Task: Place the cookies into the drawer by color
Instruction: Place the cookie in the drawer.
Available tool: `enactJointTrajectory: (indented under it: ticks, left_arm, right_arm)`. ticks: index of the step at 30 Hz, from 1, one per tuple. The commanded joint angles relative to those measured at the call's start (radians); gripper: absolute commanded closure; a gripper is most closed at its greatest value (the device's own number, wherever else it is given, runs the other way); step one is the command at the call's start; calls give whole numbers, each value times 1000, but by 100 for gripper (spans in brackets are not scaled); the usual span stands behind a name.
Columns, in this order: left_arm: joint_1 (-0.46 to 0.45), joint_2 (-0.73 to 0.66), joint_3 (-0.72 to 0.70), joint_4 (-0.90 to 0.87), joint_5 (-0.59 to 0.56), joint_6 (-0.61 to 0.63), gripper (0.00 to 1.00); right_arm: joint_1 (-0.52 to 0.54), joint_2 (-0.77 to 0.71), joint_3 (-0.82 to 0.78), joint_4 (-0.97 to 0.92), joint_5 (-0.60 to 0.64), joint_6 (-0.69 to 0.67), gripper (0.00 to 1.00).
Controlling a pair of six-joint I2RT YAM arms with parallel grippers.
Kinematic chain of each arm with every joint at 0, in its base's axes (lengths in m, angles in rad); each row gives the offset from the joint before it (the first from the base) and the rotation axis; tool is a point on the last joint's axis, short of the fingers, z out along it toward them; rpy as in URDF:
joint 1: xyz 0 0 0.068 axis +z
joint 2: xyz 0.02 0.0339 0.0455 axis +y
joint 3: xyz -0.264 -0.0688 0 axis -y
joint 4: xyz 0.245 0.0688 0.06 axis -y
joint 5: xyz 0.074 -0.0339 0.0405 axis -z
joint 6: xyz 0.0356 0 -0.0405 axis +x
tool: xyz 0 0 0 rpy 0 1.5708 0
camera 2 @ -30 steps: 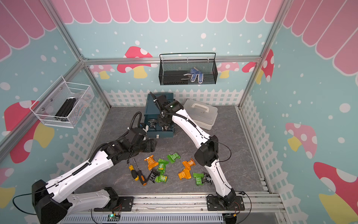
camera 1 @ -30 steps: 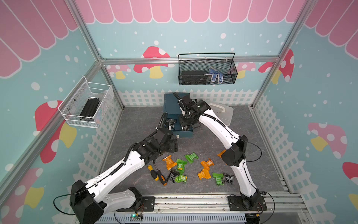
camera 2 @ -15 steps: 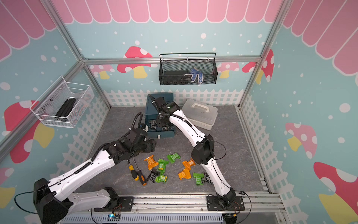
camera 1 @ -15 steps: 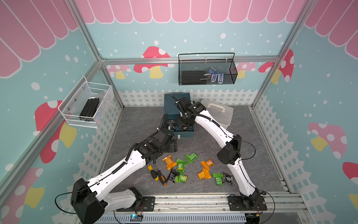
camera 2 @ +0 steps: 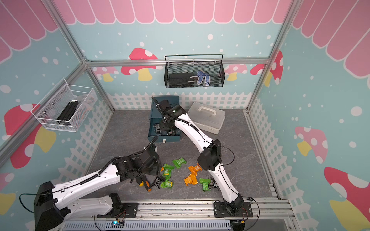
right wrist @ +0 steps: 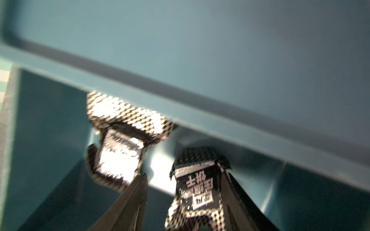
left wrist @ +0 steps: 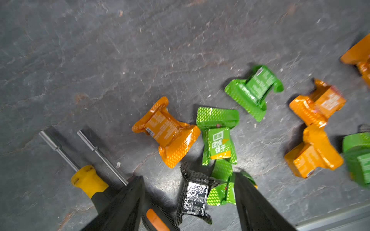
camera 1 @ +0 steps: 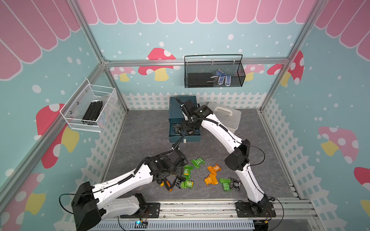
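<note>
Two pincers are busy. The drawer (camera 1: 180, 108) is the biggest thing, a dark blue box with one tray pulled out. The right pincer (right wrist: 185, 178) dips down inside that tray. A grey case (camera 1: 233, 122) sits near the right pincer, off to its side. The right pincer is open. A black cookie (right wrist: 198, 188) lies between its fingers, leaning on one finger with a gap to the other. A second black cookie (right wrist: 120, 156) lies just past its tips. The left pincer (left wrist: 187, 175) is open too. Two screwdrivers (left wrist: 88, 180) lie by one of its fingers. A third black cookie (left wrist: 195, 197) lies on the table below its fingers, not pinched. Some green cookies (left wrist: 219, 144) and orange cookies (left wrist: 168, 133) lie just ahead of its tips.
</note>
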Motion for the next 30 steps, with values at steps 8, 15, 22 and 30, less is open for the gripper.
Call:
enactJointTrajectory:
  ticks: [8, 15, 22, 30]
  left_arm:
    - [-102, 18, -53, -17, 1, -32, 23]
    - [-119, 153, -40, 4, -14, -22, 24]
    - [-128, 226, -54, 37, 10, -10, 24]
    - [-131, 275, -62, 39, 32, -17, 23]
  right_arm:
    - [31, -471, -515, 340, -47, -51, 38]
    - [31, -676, -783, 413, -52, -74, 38]
    - [25, -913, -1148, 584, -21, -40, 38]
    - [20, -1095, -1318, 590, 87, -12, 37]
